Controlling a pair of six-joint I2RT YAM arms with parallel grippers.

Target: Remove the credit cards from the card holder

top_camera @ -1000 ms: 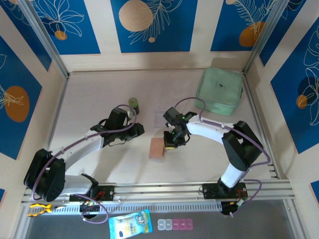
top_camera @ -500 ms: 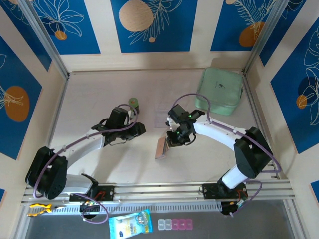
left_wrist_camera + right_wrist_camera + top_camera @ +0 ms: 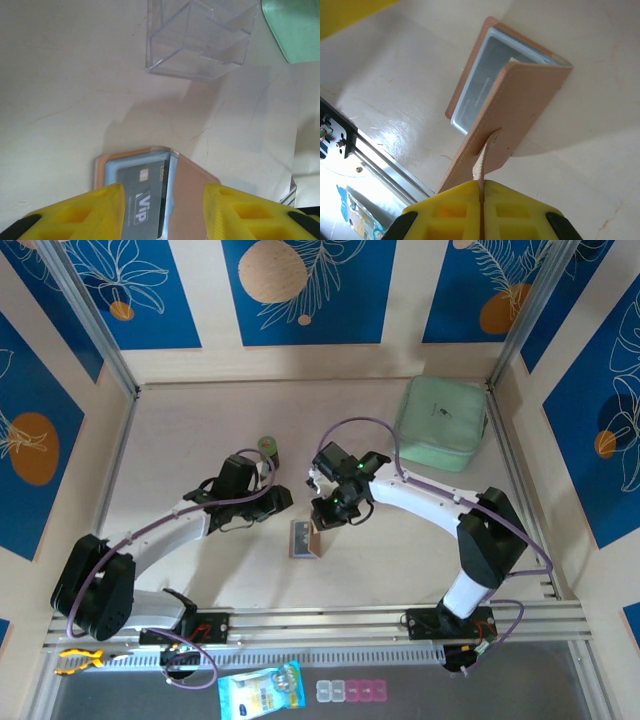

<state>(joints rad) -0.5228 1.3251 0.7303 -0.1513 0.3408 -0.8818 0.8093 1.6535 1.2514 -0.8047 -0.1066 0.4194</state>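
Observation:
The tan-pink card holder [image 3: 304, 538] lies on the table between the two arms, half open. My right gripper [image 3: 481, 192] is shut on its snap tab [image 3: 481, 165] and holds the upper flap [image 3: 520, 110] lifted. Inside, a dark credit card [image 3: 142, 200] with white "VIP" print sits in the pale lining pocket [image 3: 112, 167]. My left gripper [image 3: 162, 215] is open, its yellow fingers [image 3: 75, 215] well above the table, short of the card holder [image 3: 192, 195] and to its back left. From above, the left gripper [image 3: 280, 502] is just left of the right gripper [image 3: 322, 518].
A clear plastic box [image 3: 200, 40] stands just beyond the holder. The mint-green case [image 3: 440, 423] lies at the back right. A small green object [image 3: 267, 446] sits behind the left arm. A blue packet [image 3: 260, 690] and a pill box [image 3: 350, 691] lie below the rail.
The right gripper has swung left with the snap tab, turning the holder's flap over. The holder, first shut and tan side up, now shows the dark card. The left arm barely moved.

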